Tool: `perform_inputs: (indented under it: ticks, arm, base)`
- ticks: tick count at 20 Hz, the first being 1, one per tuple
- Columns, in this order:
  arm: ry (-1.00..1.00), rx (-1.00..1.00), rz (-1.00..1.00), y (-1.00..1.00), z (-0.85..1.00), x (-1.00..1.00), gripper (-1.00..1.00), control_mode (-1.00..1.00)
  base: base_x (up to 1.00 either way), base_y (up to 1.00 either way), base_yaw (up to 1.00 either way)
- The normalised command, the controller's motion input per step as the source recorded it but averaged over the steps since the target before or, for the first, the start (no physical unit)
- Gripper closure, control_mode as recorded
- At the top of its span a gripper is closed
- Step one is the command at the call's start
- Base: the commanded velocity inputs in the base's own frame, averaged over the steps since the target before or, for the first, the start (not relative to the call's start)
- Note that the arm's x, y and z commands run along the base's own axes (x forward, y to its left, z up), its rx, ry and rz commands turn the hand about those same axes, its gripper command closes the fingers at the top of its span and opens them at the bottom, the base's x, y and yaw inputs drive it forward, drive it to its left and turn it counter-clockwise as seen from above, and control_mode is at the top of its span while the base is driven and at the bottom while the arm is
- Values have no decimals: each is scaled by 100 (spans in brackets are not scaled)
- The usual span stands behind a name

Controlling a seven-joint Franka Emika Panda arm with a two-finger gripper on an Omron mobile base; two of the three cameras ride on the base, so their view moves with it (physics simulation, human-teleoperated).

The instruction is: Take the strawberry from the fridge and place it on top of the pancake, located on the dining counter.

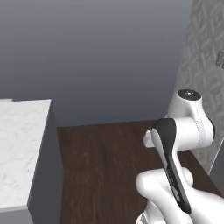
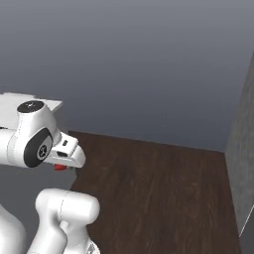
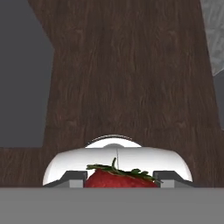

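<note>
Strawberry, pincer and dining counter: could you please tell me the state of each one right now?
strawberry: gripped between the pincer's fingers, green top showing.
pincer: shut on the strawberry, held above the wooden floor.
dining counter: the marble top in view is bare.

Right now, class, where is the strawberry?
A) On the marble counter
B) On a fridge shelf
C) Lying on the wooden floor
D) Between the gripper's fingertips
D: in the hand view the strawberry sits in the gripper, held above the wooden floor.
</note>
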Motion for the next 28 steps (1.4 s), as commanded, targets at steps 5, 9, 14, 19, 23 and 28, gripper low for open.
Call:
perform_inputs:
  ticks: [5, 9, 14, 19, 23, 28]
  arm:
    - [0, 0, 0, 0, 0, 0, 100, 100]
    - [0, 0, 0, 0, 0, 0, 100, 100]
    - [0, 0, 0, 0, 0, 0, 100, 100]
    - [0, 0, 0, 0, 0, 0, 100, 100]
    - [0, 0, 0, 0, 0, 0, 100, 100]
    - [0, 0, 0, 0, 0, 0, 100, 100]
  base:
    - [100, 4, -10]
    - [100, 6, 0]
    - [100, 12, 1]
    - [100, 1, 12]
    - [100, 10, 32]
    - [100, -2, 60]
